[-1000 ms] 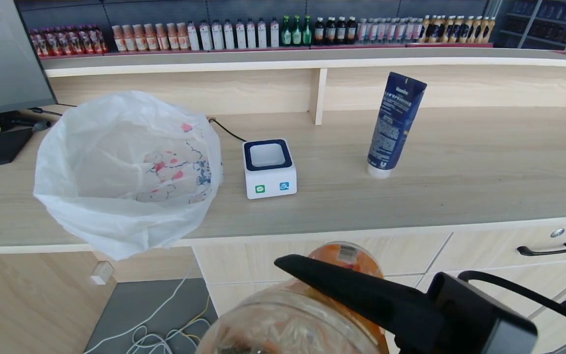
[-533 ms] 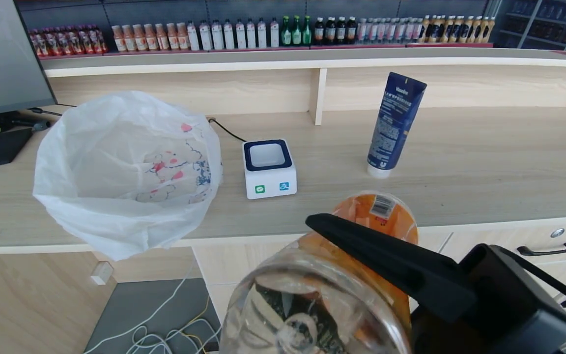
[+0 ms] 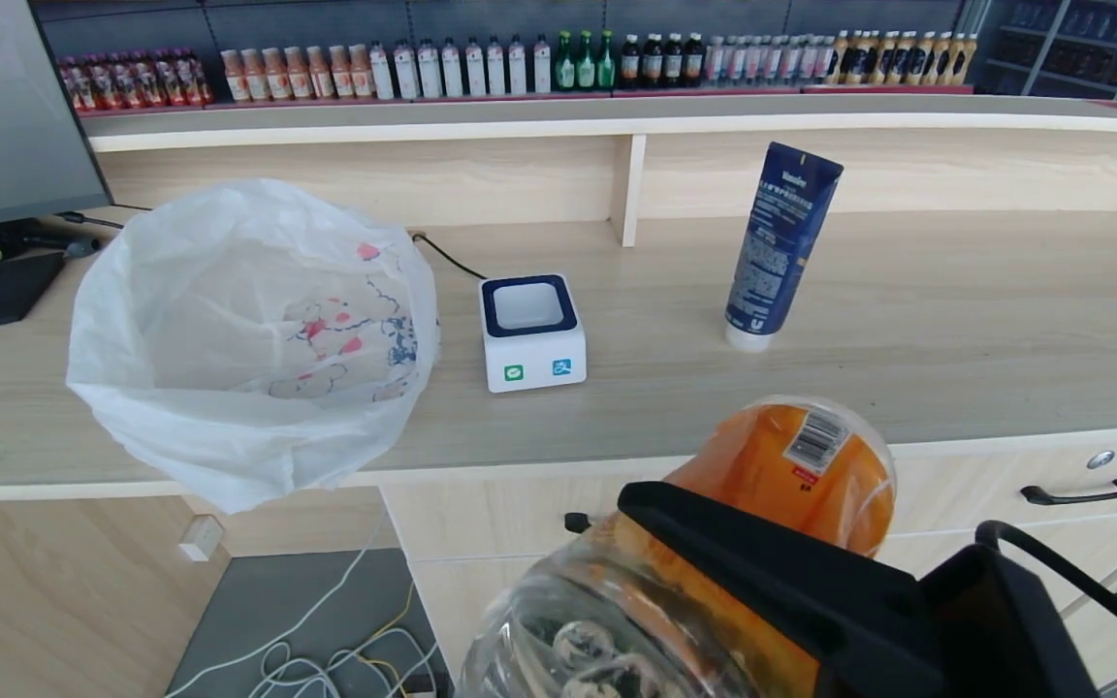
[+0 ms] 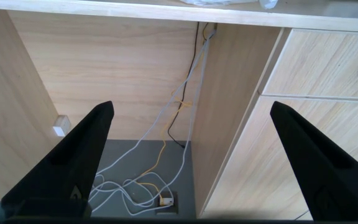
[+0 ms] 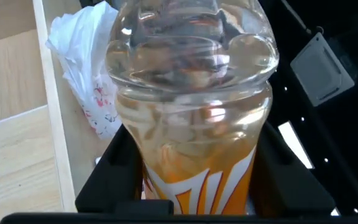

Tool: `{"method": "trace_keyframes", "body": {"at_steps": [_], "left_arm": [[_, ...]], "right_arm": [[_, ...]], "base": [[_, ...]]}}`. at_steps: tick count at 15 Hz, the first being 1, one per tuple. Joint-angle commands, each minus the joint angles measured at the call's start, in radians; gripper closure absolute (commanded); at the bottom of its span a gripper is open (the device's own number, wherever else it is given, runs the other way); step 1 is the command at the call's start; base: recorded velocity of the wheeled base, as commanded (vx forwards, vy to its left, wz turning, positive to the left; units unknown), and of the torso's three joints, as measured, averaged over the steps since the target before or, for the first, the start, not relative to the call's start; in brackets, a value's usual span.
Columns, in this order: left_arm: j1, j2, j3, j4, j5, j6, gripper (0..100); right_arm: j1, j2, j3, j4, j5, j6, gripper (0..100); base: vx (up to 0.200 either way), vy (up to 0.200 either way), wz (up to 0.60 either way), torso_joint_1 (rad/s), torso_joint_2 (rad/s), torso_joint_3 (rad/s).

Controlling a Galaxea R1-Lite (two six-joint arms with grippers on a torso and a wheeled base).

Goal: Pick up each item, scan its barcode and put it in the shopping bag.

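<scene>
The right fingers (image 3: pixel 772 572) clasp the bottle (image 3: pixel 772 465), which hangs on its side off the worktop's (image 3: pixel 956 320) near edge, barcode (image 3: pixel 813 438) turned upward. The scanner (image 3: pixel 531 359) sits at its 10 o'clock, window (image 3: pixel 527 305) facing up. I judge the wrist should roll the barcode downward, then carry it level over the window, keeping off the tube (image 3: pixel 777 247) at 12 o'clock. The bag (image 3: pixel 132 291) waits at the scanner's 9 o'clock. The left fingers (image 4: pixel 73 168) are spread, holding nothing.

Bright, even light washes the pale wooden counter (image 3: pixel 956 320), shadows are soft, and white glare glints on the clear orange-labelled plastic bottle (image 5: pixel 191 112).
</scene>
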Motion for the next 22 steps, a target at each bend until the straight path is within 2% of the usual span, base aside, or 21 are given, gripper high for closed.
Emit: {"method": "trace_keyframes", "body": {"at_steps": [1,6,10,14,18,22], "left_arm": [[0.001,0.000,0.000,0.000,0.000,0.000,0],[0.001,0.000,0.000,0.000,0.000,0.000,0],[-0.001,0.000,0.000,0.000,0.000,0.000,0],[-0.001,0.000,0.000,0.000,0.000,0.000,0],[-0.001,0.000,0.000,0.000,0.000,0.000,0],[0.001,0.000,0.000,0.000,0.000,0.000,0]], "right_arm": [[0.013,0.022,0.013,0.001,0.000,-0.031,100],[0.019,0.030,-0.006,0.001,0.000,-0.108,100],[0.051,0.038,-0.035,0.001,0.000,-0.264,100],[0.051,0.038,-0.024,0.001,0.002,-0.281,100],[0.071,0.038,-0.046,0.001,0.048,-0.505,100],[0.071,0.038,-0.040,0.001,0.049,-0.519,100]], "base": [[0.000,0.000,0.00,0.000,0.00,0.000],[0.000,0.000,0.00,0.000,0.00,0.000],[0.000,0.000,0.00,0.000,0.00,0.000],[0.000,0.000,0.00,0.000,0.00,0.000],[0.000,0.000,0.00,0.000,0.00,0.000],[0.000,0.000,0.00,0.000,0.00,0.000]]}}
